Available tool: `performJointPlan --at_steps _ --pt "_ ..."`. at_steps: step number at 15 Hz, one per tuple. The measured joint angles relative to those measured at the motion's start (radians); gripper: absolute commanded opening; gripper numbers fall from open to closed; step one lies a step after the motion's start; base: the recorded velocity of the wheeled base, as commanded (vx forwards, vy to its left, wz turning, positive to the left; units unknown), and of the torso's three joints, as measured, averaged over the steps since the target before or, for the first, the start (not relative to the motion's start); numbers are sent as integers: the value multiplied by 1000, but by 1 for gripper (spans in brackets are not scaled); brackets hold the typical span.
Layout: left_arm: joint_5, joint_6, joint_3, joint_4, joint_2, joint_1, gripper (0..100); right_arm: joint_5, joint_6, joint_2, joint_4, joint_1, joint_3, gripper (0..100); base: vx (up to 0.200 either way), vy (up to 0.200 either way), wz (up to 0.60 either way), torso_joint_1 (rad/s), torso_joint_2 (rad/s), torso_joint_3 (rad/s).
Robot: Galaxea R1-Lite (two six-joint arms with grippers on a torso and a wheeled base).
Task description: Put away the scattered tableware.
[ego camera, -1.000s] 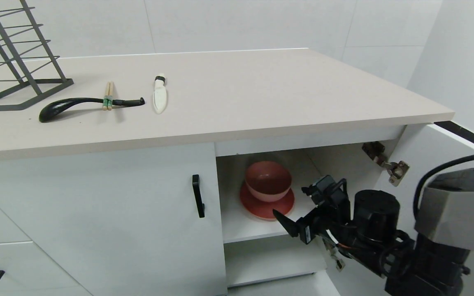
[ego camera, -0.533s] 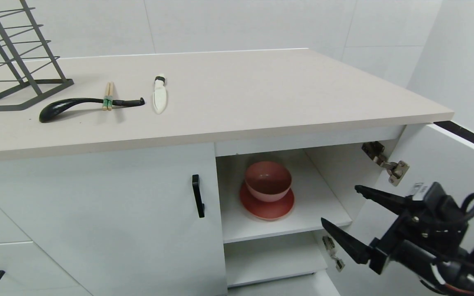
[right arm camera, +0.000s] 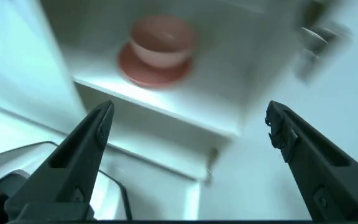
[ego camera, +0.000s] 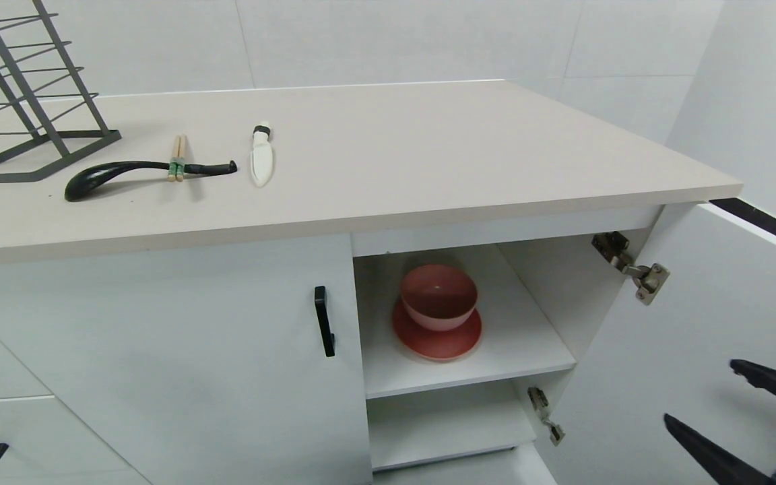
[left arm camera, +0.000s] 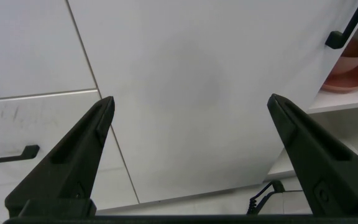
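A pink bowl (ego camera: 438, 295) sits on a red plate (ego camera: 436, 340) on the upper shelf of the open cabinet; bowl (right arm camera: 164, 41) and plate (right arm camera: 151, 70) also appear in the right wrist view. On the counter lie a black ladle (ego camera: 133, 172), a pair of chopsticks (ego camera: 176, 157) across its handle, and a white knife (ego camera: 262, 156). My right gripper (ego camera: 718, 407) is open and empty at the lower right, in front of the open door. My left gripper (left arm camera: 188, 112) is open and empty, low before the closed cabinet door (left arm camera: 191, 93).
A dark wire rack (ego camera: 14, 94) stands at the counter's back left. The open cabinet door (ego camera: 684, 316) swings out on the right, with hinges (ego camera: 630, 266). The closed door beside it has a black handle (ego camera: 322, 330). A lower shelf (ego camera: 445, 421) lies below the plate's shelf.
My right gripper has drawn back out of the cabinet, moving right and down toward the frame's corner, open throughout. The bowl and plate stay on the shelf.
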State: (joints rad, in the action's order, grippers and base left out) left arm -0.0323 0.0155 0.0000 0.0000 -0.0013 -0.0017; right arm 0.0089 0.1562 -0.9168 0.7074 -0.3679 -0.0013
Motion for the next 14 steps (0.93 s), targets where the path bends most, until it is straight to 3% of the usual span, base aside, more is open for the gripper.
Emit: performJointPlan --at_steps 4,6,9,14 --pt "0 -1 0 0 0 0 100 64 14 504 -438 206 -1 100 0 0 0 0 0 0" --pt "2 -7 0 0 0 0 100 119 18 711 -680 297 -13 100 -200 0 0 2 0 7" --pt "5 -18 0 0 0 0 100 149 15 859 -720 358 -27 100 -200 0 0 2 5 2" --pt "4 -15 0 0 0 0 100 82 26 915 -718 368 -27 100 -200 0 0 1 1 2"
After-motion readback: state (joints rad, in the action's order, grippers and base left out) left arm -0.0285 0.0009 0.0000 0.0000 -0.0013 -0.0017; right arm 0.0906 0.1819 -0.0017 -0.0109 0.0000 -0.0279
